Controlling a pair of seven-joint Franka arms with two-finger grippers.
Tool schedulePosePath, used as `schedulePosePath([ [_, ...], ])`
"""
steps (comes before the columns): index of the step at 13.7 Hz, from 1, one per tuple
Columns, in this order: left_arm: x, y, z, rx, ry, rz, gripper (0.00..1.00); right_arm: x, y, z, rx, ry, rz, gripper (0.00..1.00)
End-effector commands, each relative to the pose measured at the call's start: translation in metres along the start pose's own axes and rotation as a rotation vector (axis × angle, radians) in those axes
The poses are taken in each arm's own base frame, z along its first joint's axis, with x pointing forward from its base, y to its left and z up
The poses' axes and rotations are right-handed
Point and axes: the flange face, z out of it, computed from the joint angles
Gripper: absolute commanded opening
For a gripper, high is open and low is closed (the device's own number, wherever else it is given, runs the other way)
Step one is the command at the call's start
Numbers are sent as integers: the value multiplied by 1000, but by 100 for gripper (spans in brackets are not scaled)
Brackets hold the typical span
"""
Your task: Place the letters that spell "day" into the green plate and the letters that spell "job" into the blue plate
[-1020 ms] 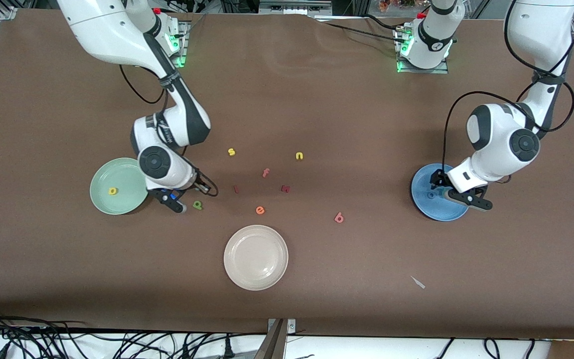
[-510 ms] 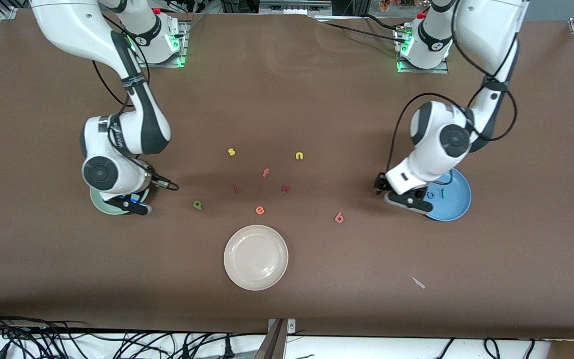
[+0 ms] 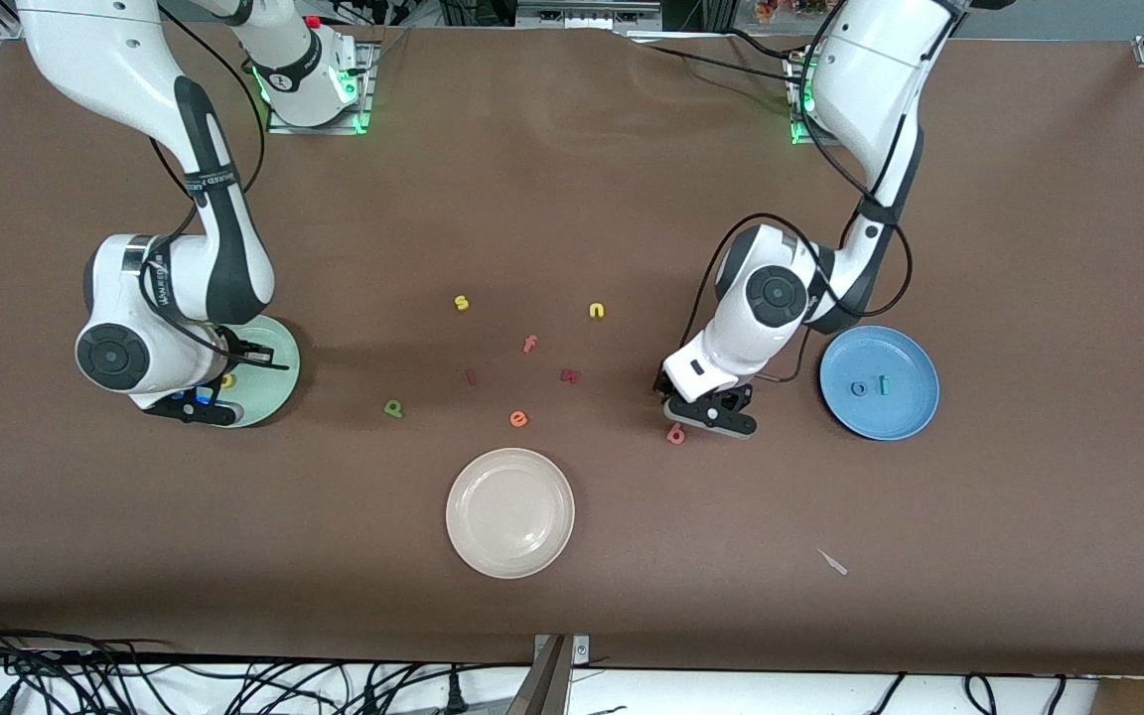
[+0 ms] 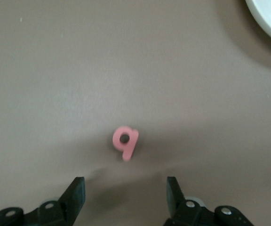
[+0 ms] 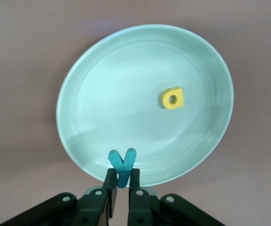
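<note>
My right gripper [image 5: 122, 181] is shut on the teal y [image 5: 123, 167] and hangs over the rim of the green plate [image 5: 126, 108]. A yellow round-bowled letter [image 5: 172, 99] lies in that plate. In the front view the right gripper [image 3: 197, 405] covers part of the green plate [image 3: 274, 382]. My left gripper [image 4: 126, 197] is open just above the table, with the salmon-pink b [image 4: 125, 141] lying a little ahead of its fingertips. The blue plate [image 3: 905, 417] holds the blue o [image 3: 859, 388] and the teal j [image 3: 884, 384]. The green stemmed letter [image 3: 393, 407] lies on the table.
A cream-white plate [image 3: 509, 512] sits nearest the front camera. Scattered mid-table are a yellow s [image 3: 461, 303], a yellow n [image 3: 597, 311], a pink f [image 3: 529, 345], an orange e [image 3: 518, 419] and two dark red letters [image 3: 471, 376] [image 3: 569, 375]. A small white scrap [image 3: 833, 562] lies toward the left arm's end.
The right arm swung from beside the green letter to over the green plate, carrying the teal y. The left arm left the blue plate and moved to the pink b.
</note>
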Motion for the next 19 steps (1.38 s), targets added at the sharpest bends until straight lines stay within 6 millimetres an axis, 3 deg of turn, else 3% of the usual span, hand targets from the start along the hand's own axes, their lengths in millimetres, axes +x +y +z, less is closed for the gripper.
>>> schedulePosePath([
  [1,16,3,23,20,49,12,78,-24,10,8,26,67,-19,0],
  [3,12,6,37,26,68,25,78,-34,15,22,47,127,-17,0],
  [4,13,4,37,30,68,24,78,-33,14,22,47,130,-17,31],
  [5,13,3,38,32,68,23,78,-31,15,20,49,134,-15,69],
  [6,12,4,40,32,67,26,78,-30,15,16,50,140,-15,95],
  [8,10,7,44,33,71,31,75,-25,12,6,57,160,-18,99],
  [11,11,2,46,40,75,31,45,-21,-11,-10,65,160,-42,99],
  [15,11,1,46,43,76,33,20,-17,-62,-30,109,177,-80,99],
  [17,13,-4,42,51,81,34,15,-12,-70,-33,161,171,-21,99],
  [19,17,-6,24,46,96,26,13,-14,-96,-36,175,174,-8,99],
])
